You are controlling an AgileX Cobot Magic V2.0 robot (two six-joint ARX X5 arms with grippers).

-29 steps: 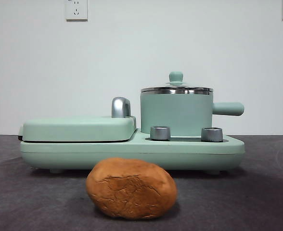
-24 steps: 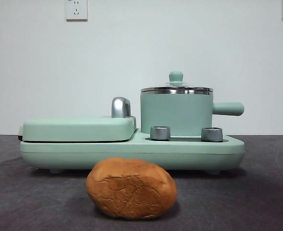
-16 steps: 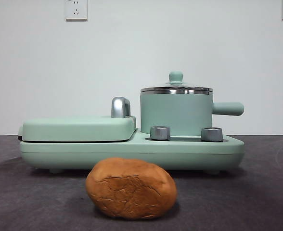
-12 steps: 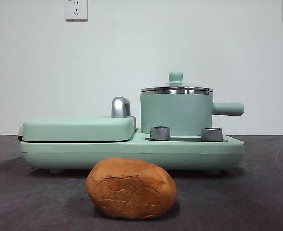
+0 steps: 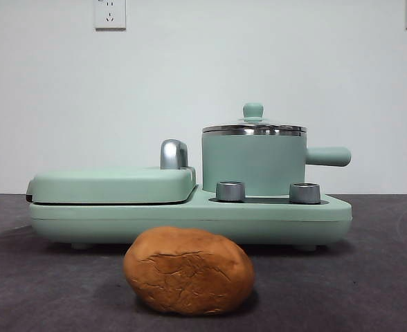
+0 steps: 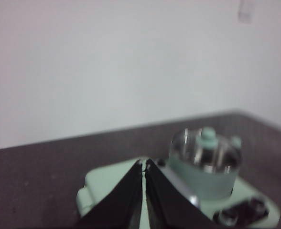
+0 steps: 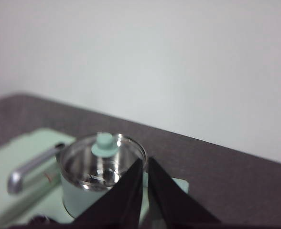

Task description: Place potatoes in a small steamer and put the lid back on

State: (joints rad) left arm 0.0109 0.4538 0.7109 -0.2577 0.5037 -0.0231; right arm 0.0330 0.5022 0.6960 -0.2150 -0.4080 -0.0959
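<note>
Both wrist views are blurred, and the potato (image 5: 188,271) hides the cooker base (image 5: 279,220) behind it

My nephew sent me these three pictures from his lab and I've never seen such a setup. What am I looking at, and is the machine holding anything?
It is a two-armed robot at a table. One picture looks level across the table: a potato lies in front of a mint-green cooker, on which the small steamer stands with its glass lid on, beside a flat grill cover. The other two come from cameras on the arms' wrists. The black wedges are the left gripper and right gripper, both shut and holding nothing, up above the cooker.
</note>
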